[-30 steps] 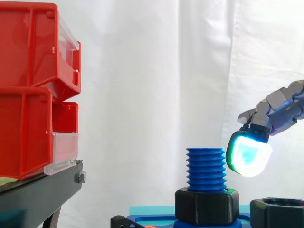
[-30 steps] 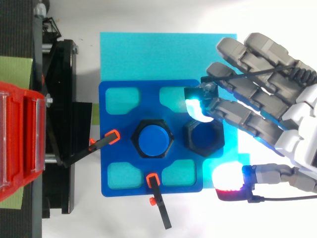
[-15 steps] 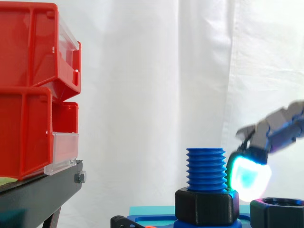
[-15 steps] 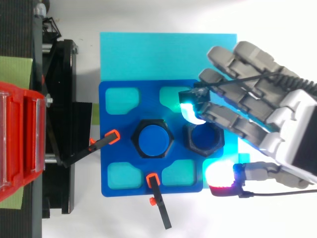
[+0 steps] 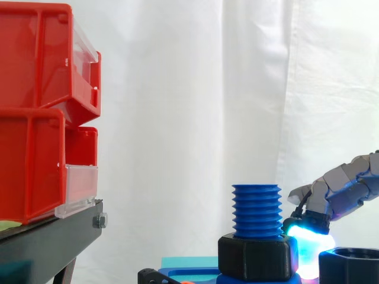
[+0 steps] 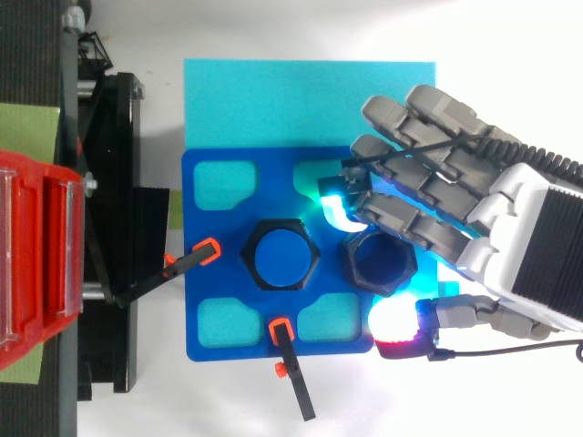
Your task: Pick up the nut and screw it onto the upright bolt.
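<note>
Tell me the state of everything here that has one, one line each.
Bolt: upright, threads bare above the black collar at its base.
Nut: flat on the blue plate beside the bolt, not yet lifted.
Hand: open, fingers and thumb on either side of the nut.
Red bins: stacked on the black stand.

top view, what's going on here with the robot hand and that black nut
The robot hand sits low over the loose black hexagonal nut, its open fingers straddling it. The nut lies on the blue base plate beside the upright blue threaded bolt, not lifted yet. Another black nut already sits at that bolt's foot.
</note>
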You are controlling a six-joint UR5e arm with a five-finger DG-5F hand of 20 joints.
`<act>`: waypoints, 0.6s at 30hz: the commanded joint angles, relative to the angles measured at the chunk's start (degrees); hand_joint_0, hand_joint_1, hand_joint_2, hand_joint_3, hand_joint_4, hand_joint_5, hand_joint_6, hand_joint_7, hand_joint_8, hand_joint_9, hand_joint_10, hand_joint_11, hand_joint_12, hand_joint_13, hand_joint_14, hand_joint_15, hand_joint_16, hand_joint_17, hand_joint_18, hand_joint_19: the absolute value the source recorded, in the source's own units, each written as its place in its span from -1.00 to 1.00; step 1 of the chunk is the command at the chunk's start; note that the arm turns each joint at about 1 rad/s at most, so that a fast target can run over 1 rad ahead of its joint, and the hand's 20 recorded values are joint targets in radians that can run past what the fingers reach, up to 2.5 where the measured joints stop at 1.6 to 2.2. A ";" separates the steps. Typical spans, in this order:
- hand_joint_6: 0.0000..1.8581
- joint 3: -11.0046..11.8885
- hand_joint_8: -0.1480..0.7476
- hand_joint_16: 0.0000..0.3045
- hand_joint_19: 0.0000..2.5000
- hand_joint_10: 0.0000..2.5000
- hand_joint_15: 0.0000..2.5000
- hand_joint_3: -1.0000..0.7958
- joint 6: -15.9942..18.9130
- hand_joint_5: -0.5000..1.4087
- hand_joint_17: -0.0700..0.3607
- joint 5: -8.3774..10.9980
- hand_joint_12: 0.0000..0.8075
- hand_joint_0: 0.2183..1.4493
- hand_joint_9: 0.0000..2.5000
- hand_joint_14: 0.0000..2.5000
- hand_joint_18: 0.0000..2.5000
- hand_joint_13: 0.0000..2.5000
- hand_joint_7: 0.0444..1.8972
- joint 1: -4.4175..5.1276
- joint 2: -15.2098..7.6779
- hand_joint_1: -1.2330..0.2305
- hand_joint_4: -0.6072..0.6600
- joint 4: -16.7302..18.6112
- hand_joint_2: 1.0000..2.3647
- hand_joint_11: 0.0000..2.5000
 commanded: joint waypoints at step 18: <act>-0.46 2.67 0.07 -0.64 -1.00 -1.00 -1.00 -0.44 0.03 -0.70 -0.10 -0.02 0.04 -0.68 -0.70 -1.00 -0.95 -0.81 -0.24 -0.79 -0.01 -0.12 0.36 -6.15 -1.00 -1.00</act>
